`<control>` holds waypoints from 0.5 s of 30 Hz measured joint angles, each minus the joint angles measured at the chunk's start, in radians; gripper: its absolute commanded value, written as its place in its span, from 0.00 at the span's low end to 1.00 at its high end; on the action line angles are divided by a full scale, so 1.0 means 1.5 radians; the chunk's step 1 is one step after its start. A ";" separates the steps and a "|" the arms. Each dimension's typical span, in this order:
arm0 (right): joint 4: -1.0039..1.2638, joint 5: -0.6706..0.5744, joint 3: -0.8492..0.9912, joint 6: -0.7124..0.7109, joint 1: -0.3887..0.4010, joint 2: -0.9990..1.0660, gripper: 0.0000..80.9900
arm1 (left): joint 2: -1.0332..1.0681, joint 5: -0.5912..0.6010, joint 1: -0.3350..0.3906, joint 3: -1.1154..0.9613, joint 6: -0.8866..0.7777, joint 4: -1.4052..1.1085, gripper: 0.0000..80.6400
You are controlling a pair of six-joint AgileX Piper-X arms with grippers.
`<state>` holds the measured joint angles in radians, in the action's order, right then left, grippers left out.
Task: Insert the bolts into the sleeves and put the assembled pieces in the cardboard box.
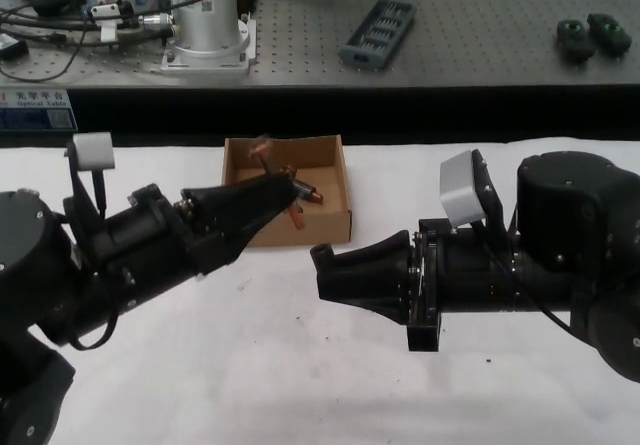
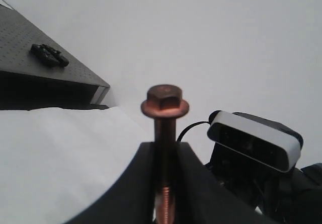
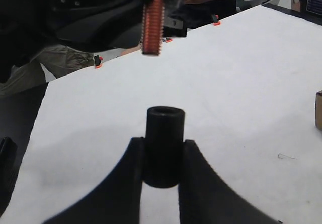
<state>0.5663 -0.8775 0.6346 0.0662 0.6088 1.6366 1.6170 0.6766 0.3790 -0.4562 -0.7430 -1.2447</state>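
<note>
My left gripper hangs over the front of the cardboard box and is shut on a copper bolt. In the left wrist view the bolt stands between the fingers, its hex flange head clear of them. Just in front of the box, my right gripper is shut on a black sleeve, whose open end sticks out past the fingertips. The bolt's threaded end hangs a short way beyond the sleeve, apart from it. At least one copper piece lies inside the box.
A white cloth covers the bench. Behind it is a perforated metal table with a metal post, a black tray and two small black parts. A corner of the box shows in the right wrist view.
</note>
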 measured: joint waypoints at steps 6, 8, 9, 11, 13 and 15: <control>0.000 -0.001 0.000 0.001 0.000 0.000 0.05 | 0.000 0.023 0.011 -0.007 0.000 0.022 0.01; 0.000 -0.006 0.000 0.001 0.000 0.000 0.05 | 0.000 0.026 0.019 -0.007 0.000 0.025 0.01; 0.002 -0.009 0.000 0.002 0.000 0.000 0.05 | 0.000 0.025 0.027 -0.007 0.000 0.025 0.01; 0.004 -0.013 0.000 0.003 0.000 0.000 0.05 | 0.000 0.025 0.034 -0.007 0.000 0.027 0.01; 0.004 -0.015 0.000 0.003 0.000 0.000 0.05 | 0.000 0.025 0.034 -0.007 0.002 0.028 0.01; 0.004 -0.015 0.000 0.003 0.000 0.000 0.05 | 0.000 0.025 0.034 -0.007 0.006 0.029 0.01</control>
<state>0.5728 -0.9005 0.6346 0.0700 0.6088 1.6366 1.6170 0.7146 0.4303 -0.4662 -0.7339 -1.2019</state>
